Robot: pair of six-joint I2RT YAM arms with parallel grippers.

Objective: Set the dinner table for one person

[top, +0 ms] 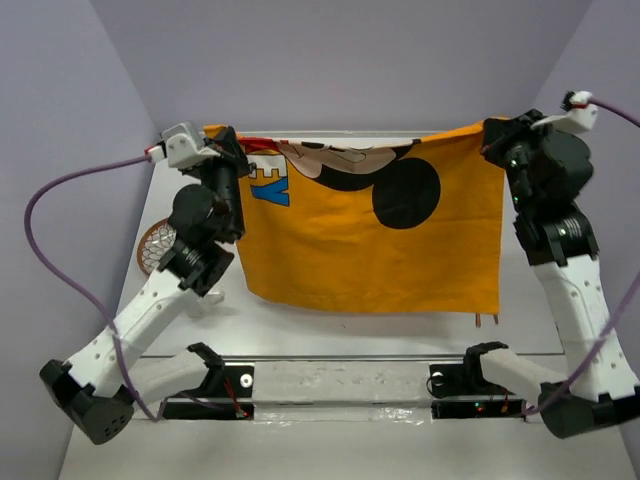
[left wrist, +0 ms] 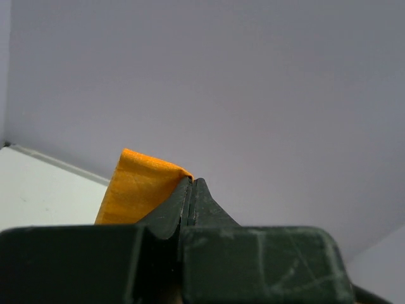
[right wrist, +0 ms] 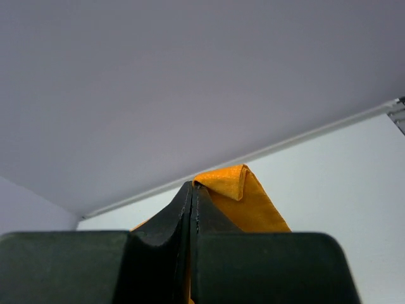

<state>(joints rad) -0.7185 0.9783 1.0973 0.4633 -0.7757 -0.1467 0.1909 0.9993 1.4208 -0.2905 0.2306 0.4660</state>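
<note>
left end effector [left wrist: 193, 182] clamped tight on one top corner of orange Mickey placemat [top: 370, 250]; right end effector [right wrist: 191, 187] pinching other corner; hangs between them over white bench [top: 330, 335]

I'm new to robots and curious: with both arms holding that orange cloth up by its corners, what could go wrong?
The left gripper and right gripper each pinch only a small corner of the cloth, so one might slip and drop it crooked. The hanging lower edge could fold under as it meets the table.
</note>
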